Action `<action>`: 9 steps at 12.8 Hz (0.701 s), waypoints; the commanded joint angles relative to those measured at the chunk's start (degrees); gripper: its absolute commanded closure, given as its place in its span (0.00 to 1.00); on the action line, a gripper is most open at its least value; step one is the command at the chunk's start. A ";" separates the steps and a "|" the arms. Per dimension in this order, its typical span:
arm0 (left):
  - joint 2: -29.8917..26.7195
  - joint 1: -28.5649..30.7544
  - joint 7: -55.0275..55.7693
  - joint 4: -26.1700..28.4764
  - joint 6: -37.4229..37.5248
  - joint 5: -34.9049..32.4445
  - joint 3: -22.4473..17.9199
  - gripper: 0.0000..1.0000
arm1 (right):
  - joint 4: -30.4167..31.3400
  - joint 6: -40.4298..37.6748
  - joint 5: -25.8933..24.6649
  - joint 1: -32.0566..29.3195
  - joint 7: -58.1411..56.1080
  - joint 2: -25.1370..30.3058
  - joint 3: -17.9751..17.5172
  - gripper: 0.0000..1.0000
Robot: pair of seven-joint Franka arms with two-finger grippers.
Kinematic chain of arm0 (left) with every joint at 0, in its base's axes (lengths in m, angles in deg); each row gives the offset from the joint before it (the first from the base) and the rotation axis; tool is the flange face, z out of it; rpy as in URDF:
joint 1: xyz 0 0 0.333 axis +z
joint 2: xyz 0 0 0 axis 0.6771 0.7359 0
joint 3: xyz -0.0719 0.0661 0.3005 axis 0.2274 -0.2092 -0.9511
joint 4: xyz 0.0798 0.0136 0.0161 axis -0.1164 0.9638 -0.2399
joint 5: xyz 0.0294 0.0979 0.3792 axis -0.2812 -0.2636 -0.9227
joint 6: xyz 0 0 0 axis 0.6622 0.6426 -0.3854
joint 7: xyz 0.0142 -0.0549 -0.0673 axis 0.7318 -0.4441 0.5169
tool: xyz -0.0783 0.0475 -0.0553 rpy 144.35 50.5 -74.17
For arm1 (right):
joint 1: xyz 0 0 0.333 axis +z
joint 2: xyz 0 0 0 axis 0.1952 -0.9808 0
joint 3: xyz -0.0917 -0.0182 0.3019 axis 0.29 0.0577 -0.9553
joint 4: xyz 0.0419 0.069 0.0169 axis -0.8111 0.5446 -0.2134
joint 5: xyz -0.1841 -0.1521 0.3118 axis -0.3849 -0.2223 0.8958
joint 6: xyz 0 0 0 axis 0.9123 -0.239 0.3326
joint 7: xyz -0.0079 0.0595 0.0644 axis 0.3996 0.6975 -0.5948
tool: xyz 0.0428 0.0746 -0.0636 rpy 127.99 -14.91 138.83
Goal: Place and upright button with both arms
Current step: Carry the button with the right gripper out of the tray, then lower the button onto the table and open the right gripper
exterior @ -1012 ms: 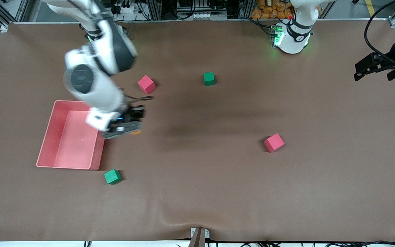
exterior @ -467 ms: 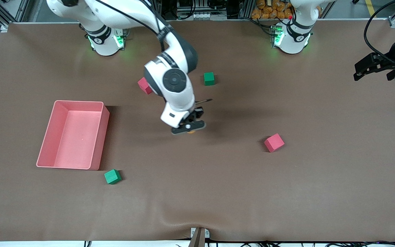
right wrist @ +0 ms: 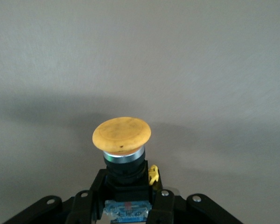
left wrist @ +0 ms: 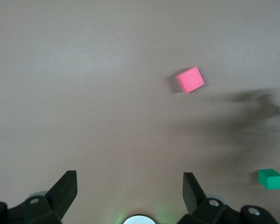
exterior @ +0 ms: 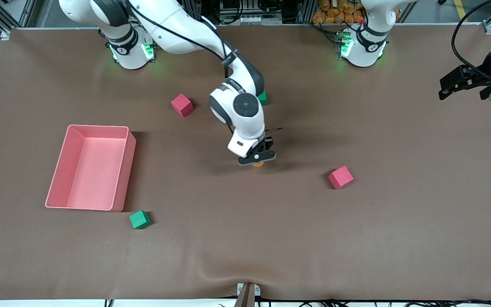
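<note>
Front view: a pink tray (exterior: 60, 168) lies at the right arm's end of the table. Over mid-table, the right gripper (exterior: 257, 159) hangs with its fingers clamped on the button (exterior: 258, 164), whose orange cap points away from the wrist. Near the table's edge, the left gripper (exterior: 456, 83) waits, fingers spread apart (left wrist: 64, 189).
</note>
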 commanded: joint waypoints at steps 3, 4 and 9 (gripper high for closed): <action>-0.19 0.15 0.75 -0.28 0.72 0.10 1.52 0.00 | -3.37 -0.54 -0.83 3.03 3.49 -3.09 0.72 0.01; -0.19 0.15 0.66 -0.20 0.72 0.10 1.52 0.00 | -3.37 -0.54 -0.92 3.39 4.19 -3.00 0.81 0.00; -0.10 -0.11 0.75 -0.11 0.72 0.10 2.04 0.00 | -3.02 -1.68 -1.27 2.86 4.20 0.94 1.77 0.00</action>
